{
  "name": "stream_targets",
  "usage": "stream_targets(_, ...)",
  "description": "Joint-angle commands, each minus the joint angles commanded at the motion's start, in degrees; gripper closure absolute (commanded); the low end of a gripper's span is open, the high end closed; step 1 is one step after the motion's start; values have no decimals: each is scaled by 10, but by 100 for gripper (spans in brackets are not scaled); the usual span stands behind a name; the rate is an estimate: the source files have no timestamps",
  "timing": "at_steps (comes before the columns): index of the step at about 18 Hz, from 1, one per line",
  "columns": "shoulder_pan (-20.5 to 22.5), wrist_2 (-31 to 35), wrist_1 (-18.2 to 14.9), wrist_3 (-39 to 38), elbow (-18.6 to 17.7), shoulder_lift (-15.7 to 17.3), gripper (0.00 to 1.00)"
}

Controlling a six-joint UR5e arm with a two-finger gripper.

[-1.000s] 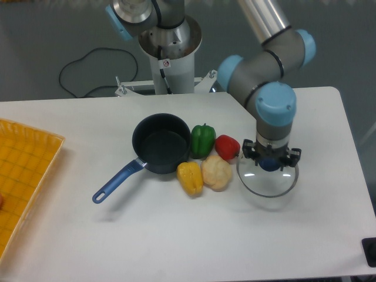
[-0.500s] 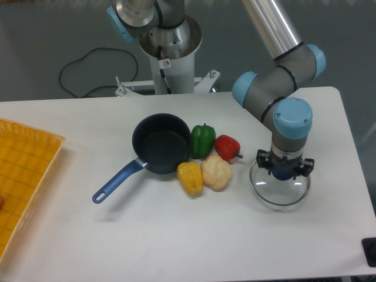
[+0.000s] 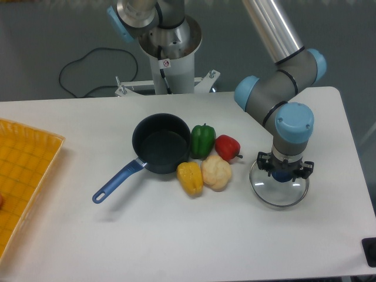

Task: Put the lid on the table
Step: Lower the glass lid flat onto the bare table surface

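Since a second ago the claw (image 3: 284,171) and the lid (image 3: 279,187) have shifted right across the frame, away from the vegetables; over the last half second the move is tiny, so the arm has nearly settled. Claw is pinching the lid's dark blue knob, fingers pressed in on either side of it, pointing straight down from the blue-capped wrist. Lid sits at centre right of the frame, low over the white bench (image 3: 176,235); its metal rim looks level and at or very near the surface, but whether it is actually touching I cannot tell from this view. Lid is well apart from the dark blue saucepan (image 3: 160,143), which stands open at frame centre with its blue handle running toward lower left. Between pan and lid is a cluster: green pepper (image 3: 203,140) touching the pan's right side, red pepper (image 3: 227,147) just right of the green one, yellow pepper (image 3: 190,178) below the pan, and a pale cauliflower (image 3: 216,172) just beside the yellow pepper, nearest of the cluster to the lid but not touching it. Yellow grid tray (image 3: 23,176) occupies the left edge of the frame.
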Motion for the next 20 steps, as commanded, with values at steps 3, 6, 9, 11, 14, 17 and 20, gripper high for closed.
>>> stream_targets(3, 0, -1, 0, -1, -4, 0, 40)
stream_targets(6, 0, -1, 0, -1, -4, 0, 40)
stream_targets(9, 0, -1, 0, -1, -5, 0, 39)
stream_targets(11, 1, -1, 0, 0, -5, 1, 36)
stream_targets(14, 0, -1, 0, 0, -5, 1, 28)
stream_targets(17, 0, -1, 0, 0, -5, 2, 25)
stream_targets(20, 0, -1, 0, 0, -5, 2, 25)
